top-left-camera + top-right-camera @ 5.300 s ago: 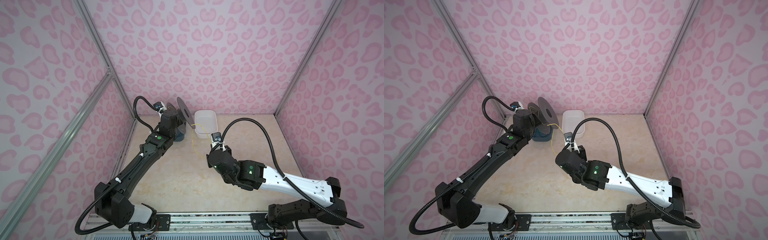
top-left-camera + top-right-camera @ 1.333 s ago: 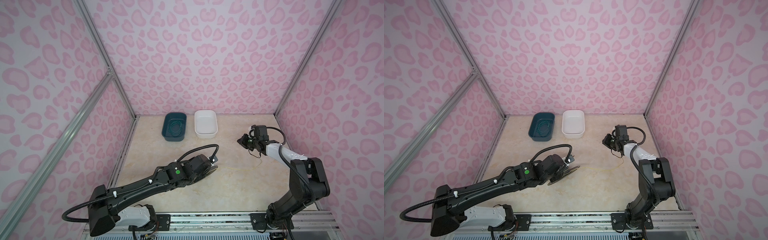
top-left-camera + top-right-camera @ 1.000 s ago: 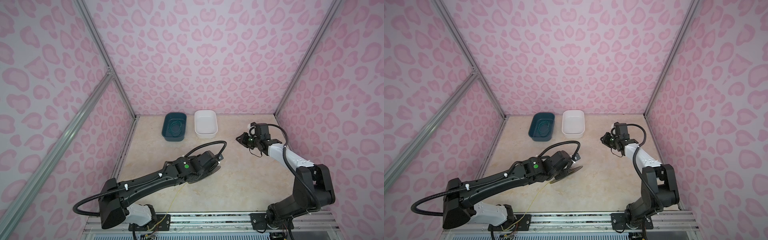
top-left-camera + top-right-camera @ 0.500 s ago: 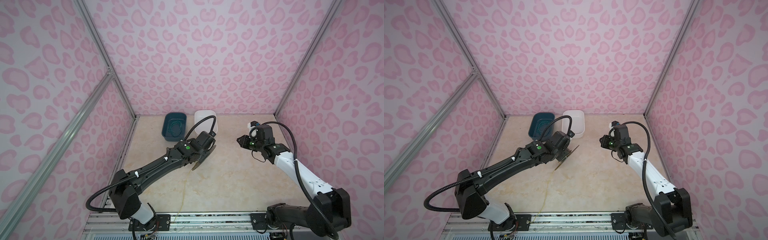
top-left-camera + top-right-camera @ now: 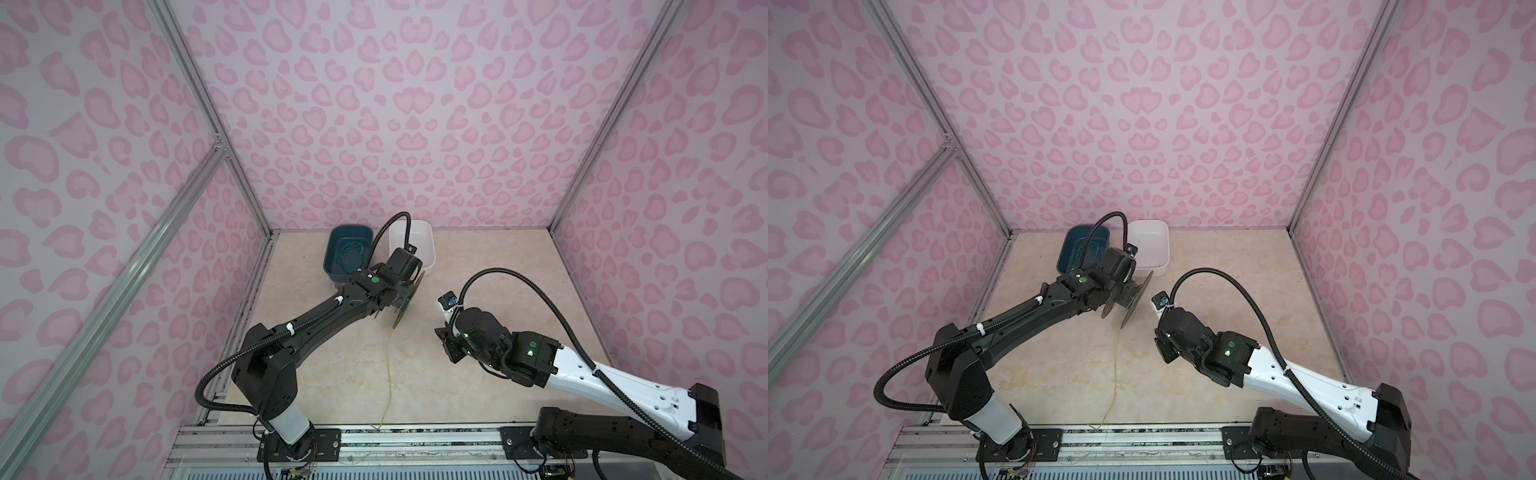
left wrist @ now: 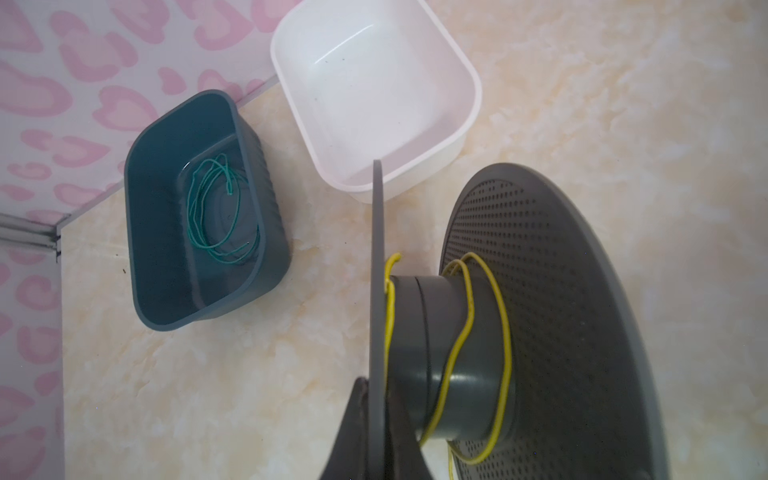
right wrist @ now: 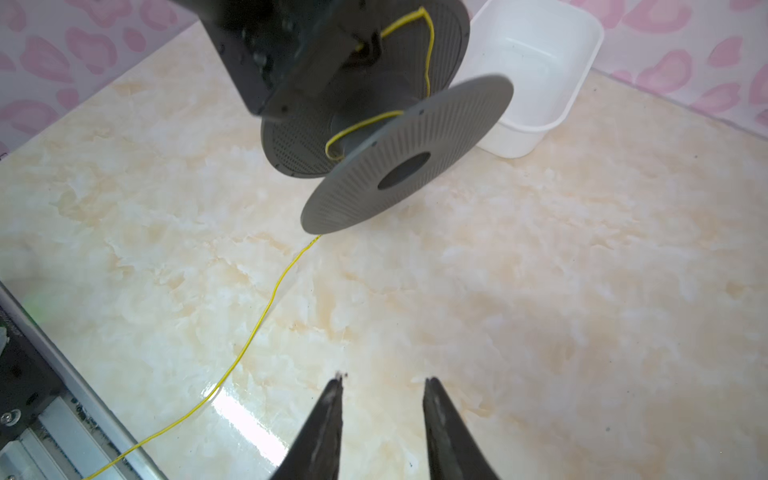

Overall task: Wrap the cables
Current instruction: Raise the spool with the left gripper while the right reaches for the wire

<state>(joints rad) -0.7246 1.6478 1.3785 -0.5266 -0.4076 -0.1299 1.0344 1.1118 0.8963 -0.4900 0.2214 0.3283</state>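
Yellow cable [image 6: 467,299] lies in a few loose turns round the hub of a grey spool [image 6: 561,332]. The left pincer [image 6: 376,399] is clamped on the thin edge of one flange, one finger on each face. In both top views the spool [image 5: 409,297] hangs tilted just in front of the white bin [image 5: 428,249] and the blue bin [image 5: 330,257], which holds a coil of green wire [image 6: 220,216]. From the spool's low edge the cable [image 5: 388,374] drops to the bench [image 7: 540,291] and runs nearly straight to the front rail, its end lying over the edge. The right pincer [image 7: 384,380] stands open with nothing between its fingers, well above the bench to the right of the cable [image 7: 266,307] and apart from it.
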